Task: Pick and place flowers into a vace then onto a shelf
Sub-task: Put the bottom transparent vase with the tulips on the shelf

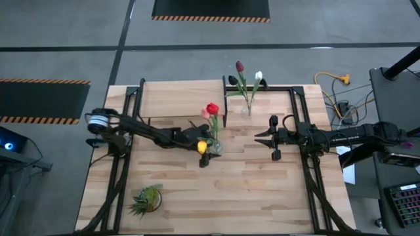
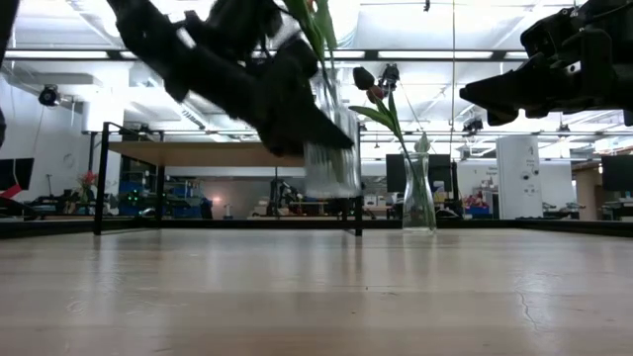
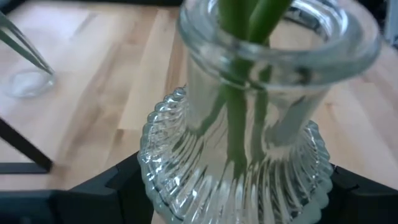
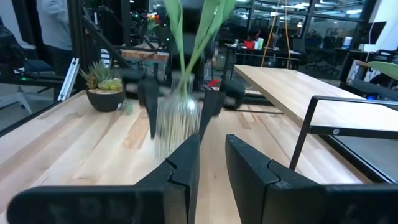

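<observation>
The left jaws (image 1: 209, 152) grasp a ribbed glass vase (image 3: 236, 155) of flowers (image 1: 210, 115) above the counter (image 1: 249, 190); the right jaws (image 1: 270, 137), nearly closed, hover beside it.

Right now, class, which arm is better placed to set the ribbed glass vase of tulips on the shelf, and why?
Left. The left gripper is shut on the ribbed glass vase, held clear of the tabletop beside the shelf. The right gripper is nearly closed and empty, farther from the shelf.

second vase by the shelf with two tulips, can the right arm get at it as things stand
Probably yes: the second vase stands alone, bare tabletop lies between it and the right end effector, whose fingers are nearly closed but empty.
</observation>
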Controlling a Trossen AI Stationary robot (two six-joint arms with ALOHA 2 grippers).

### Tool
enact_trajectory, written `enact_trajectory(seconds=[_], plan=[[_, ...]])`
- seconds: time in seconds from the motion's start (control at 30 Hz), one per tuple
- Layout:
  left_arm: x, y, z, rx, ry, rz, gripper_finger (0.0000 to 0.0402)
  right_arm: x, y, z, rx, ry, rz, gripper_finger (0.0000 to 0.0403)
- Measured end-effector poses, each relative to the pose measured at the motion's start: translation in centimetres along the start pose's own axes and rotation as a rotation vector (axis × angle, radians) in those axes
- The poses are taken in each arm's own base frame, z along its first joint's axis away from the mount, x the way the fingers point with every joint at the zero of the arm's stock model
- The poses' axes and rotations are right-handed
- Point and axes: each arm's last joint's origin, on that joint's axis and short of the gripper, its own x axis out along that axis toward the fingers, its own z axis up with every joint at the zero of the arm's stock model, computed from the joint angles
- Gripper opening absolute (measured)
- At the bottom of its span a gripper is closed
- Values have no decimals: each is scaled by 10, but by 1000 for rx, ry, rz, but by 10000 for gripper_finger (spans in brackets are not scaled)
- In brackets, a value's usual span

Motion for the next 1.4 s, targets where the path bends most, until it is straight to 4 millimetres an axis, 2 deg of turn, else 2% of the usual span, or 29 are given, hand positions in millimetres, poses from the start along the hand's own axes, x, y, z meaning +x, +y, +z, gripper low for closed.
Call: enact_trajectory(seconds=[0.2, 0.4, 0.57, 0.7, 0.93, 1.17, 1.4], plan=[[-44, -1, 34, -15, -54, 30, 267, 0, 0, 0, 0, -1, 0, 68], [-101, 13, 60, -57, -109, 237, 268, 0, 0, 0, 4, -1, 0, 68], [-142, 26, 65, -96, -99, 507, 268, 0, 0, 0, 4, -2, 1, 68], [-165, 35, 63, -136, -85, 655, 268, 0, 0, 0, 4, -2, 1, 68], [-183, 56, 52, -242, -60, 927, 269, 0, 0, 0, 4, -2, 0, 68], [-185, 81, 33, -334, -25, 1043, 269, 0, 0, 0, 4, -2, 1, 68], [-196, 94, 26, -397, -1, 1121, 269, 0, 0, 0, 4, 0, 1, 68]])
